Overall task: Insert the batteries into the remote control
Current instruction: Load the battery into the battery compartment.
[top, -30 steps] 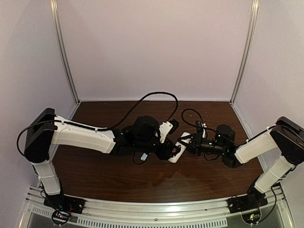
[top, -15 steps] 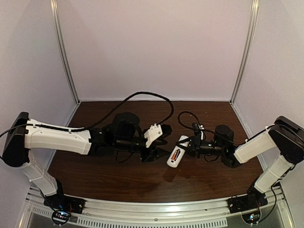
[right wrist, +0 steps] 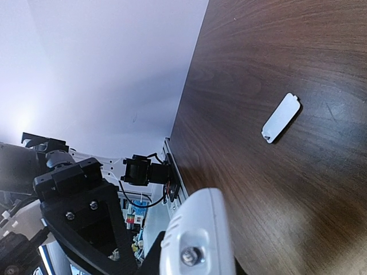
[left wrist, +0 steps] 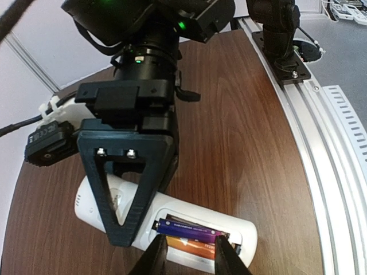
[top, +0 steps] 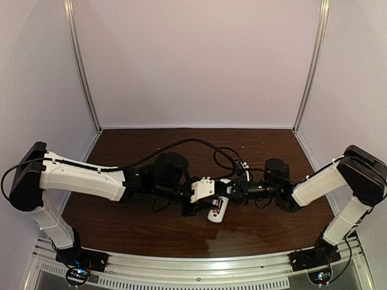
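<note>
The white remote control [top: 216,209] is held off the table, back side up, by my right gripper [top: 230,193], which is shut on one end; its black triangular finger [left wrist: 153,186] lies across the remote [left wrist: 243,230]. In the open recess the orange battery [left wrist: 198,248] lies low. The dark purple-blue battery [left wrist: 192,231] rests slanted on top of it. My left gripper [left wrist: 191,260] is open, and each fingertip covers one end of the orange battery. In the top view the left gripper [top: 205,205] meets the remote from the left.
A small white battery cover [right wrist: 281,117] lies loose on the brown table. Black cables [top: 199,144] loop over the table behind both wrists. The aluminium rail [top: 199,269] runs along the near edge. White walls close the back and sides.
The left gripper drew back to the left half a second ago and is now back at the remote's recess. The right gripper has carried the remote a little left and nearer.
</note>
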Controlling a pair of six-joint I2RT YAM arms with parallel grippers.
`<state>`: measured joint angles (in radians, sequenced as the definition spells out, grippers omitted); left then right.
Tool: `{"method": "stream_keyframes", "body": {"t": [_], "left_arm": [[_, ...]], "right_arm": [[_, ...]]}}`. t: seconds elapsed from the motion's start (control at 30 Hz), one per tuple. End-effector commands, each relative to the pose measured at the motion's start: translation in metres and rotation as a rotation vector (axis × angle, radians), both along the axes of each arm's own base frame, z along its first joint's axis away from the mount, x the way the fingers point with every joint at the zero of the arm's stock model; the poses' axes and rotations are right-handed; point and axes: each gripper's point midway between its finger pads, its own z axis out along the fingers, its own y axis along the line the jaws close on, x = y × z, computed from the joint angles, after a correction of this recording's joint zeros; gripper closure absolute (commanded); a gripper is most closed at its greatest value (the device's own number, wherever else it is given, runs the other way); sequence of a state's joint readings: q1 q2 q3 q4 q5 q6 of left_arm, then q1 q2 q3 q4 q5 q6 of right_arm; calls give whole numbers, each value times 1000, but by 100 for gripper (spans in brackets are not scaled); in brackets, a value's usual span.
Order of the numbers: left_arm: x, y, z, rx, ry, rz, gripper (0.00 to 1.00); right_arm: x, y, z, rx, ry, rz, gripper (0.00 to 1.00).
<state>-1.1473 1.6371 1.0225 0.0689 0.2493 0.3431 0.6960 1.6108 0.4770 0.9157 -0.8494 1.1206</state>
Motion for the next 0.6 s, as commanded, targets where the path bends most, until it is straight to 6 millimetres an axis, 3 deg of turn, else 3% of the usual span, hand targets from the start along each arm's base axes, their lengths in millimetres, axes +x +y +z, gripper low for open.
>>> {"method": "stream_keyframes", "body": {"t": [0.0,0.57], "left_arm": [[-1,-9,6,-12,-25,-30,70],[5,-9,-3,24,-36,-13,74]], "right_arm": [[-7,11,8,9,-49,61,100],[-16,19,6,-9,-62,98,100]]}}
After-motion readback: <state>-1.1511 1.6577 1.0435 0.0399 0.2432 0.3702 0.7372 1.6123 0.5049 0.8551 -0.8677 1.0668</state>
